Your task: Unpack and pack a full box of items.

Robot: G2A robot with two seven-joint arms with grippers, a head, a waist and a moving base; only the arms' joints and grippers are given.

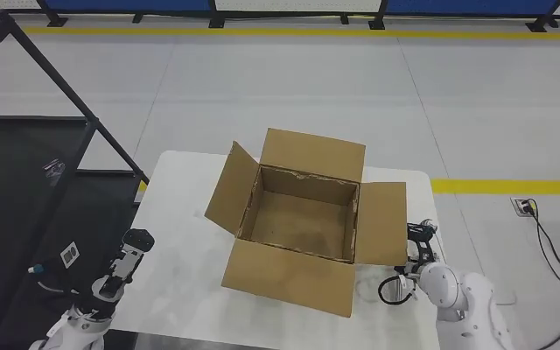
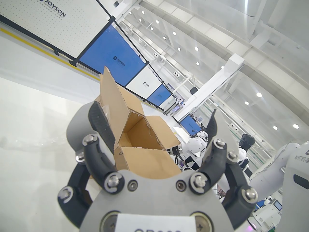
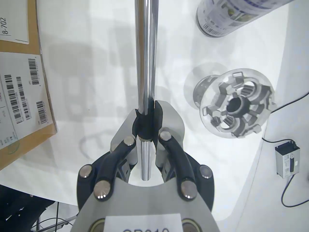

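The cardboard box [image 1: 293,223] stands open in the middle of the white table [image 1: 184,219], with all four flaps folded outward and its brown bottom visible in the top view. The box wall on the robot's right side carries white labels with barcodes [image 3: 21,78], as the right wrist view shows. Just beside this wall is the right gripper [image 3: 146,112], low over the table, and its fingers [image 3: 158,114] are closed tightly on a shiny metal rod [image 3: 146,37]. The rod passes between the fingers and runs on past the fingertips over the table; whether it touches the table is not possible to tell. Near the rod, on the side away from the box, a round metal part [image 3: 235,103] with a hole in its centre lies on the table, and a little further a blue and white can [image 3: 241,3] stands upright. Beyond the table edge, a small grey power unit [image 3: 287,158] with a black cable lies on the floor. The left gripper [image 2: 154,119] is at the left edge of the table, well apart from the box and pointing upward. Its fingers [image 2: 102,126] are spread wide, with nothing between them.
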